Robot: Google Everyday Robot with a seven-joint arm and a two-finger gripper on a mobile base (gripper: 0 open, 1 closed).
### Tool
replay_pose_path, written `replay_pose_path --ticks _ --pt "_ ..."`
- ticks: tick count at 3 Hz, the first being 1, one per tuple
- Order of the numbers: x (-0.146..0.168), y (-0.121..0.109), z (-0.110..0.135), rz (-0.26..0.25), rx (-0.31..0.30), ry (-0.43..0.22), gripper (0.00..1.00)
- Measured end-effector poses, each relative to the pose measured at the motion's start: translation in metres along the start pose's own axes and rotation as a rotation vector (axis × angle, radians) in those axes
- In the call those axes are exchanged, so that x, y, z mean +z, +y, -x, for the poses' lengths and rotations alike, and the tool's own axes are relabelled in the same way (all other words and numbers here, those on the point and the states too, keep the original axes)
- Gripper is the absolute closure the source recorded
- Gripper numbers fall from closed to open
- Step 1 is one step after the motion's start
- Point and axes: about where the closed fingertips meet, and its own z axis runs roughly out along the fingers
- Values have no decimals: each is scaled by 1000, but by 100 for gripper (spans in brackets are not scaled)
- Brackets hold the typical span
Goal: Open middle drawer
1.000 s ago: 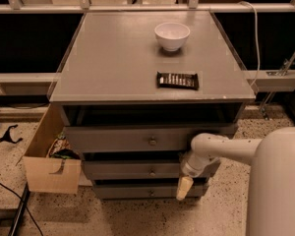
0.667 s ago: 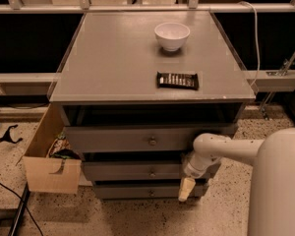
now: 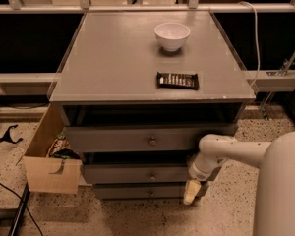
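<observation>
A grey cabinet (image 3: pixel 113 58) has three knobbed drawer fronts stacked under its top. The middle drawer (image 3: pixel 132 173) has a small round metal knob (image 3: pixel 152 175) and sits between the taller top drawer (image 3: pixel 137 139) and the bottom drawer (image 3: pixel 137 191). The middle front stands slightly forward of the bottom one. My gripper (image 3: pixel 190 192) hangs from the white arm at the cabinet's right front corner, pointing down beside the right ends of the middle and bottom drawers, well right of the knob.
A white bowl (image 3: pixel 172 35) and a dark snack bar (image 3: pixel 177 80) lie on the cabinet top. A tan cardboard box (image 3: pixel 51 173) with a cut-out handle stands at the cabinet's left. Cables lie on the speckled floor at the left.
The arm and gripper have shifted slightly to the right. The middle drawer has slid slightly further open.
</observation>
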Motion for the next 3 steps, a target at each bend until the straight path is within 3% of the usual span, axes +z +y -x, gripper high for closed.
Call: replay_pose_path --ticks 2,3 --pt "-9 10 -19 20 31 9 0" --pt "-16 22 -27 58 33 3 0"
